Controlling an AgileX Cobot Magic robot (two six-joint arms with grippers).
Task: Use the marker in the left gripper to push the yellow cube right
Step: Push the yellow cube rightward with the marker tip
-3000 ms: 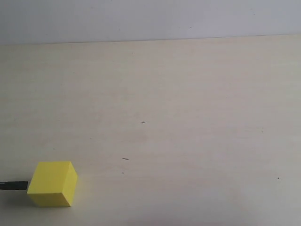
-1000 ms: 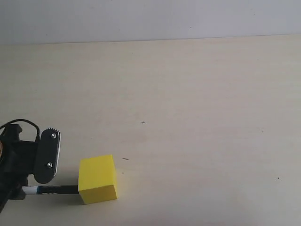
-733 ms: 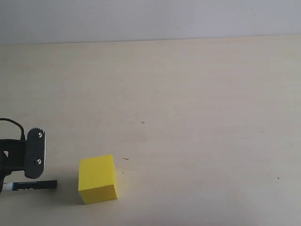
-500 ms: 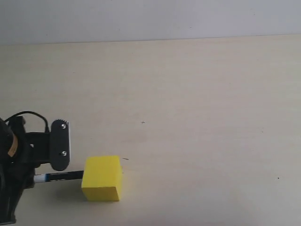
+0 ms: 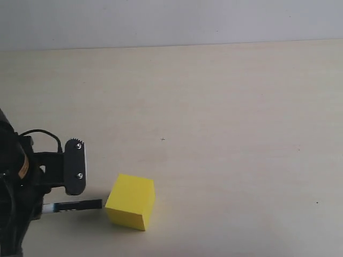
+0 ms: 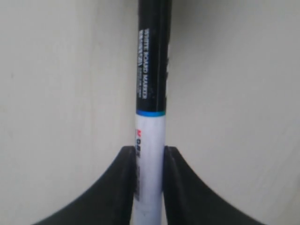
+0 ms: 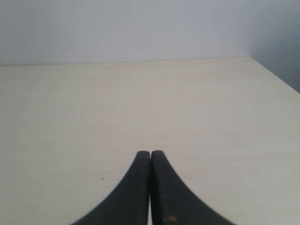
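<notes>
The yellow cube sits on the pale table near the lower left, turned a little off square. The marker lies level just left of it, black tip at the cube's left face; whether they touch is unclear. My left gripper is shut on the marker's white barrel, and its screwed plate stands above the pen. In the left wrist view the marker runs out from between the two black fingers, and the cube is out of sight. My right gripper is shut on nothing, out of the exterior view.
The pale wooden table stretches to the right of the cube and back to a grey wall. Small dark specks mark the tabletop. In the right wrist view the table's corner edge lies ahead to one side.
The left arm drew back, then came in again with the marker, and the cube has slid right and rotated slightly. The right gripper has stayed shut.
</notes>
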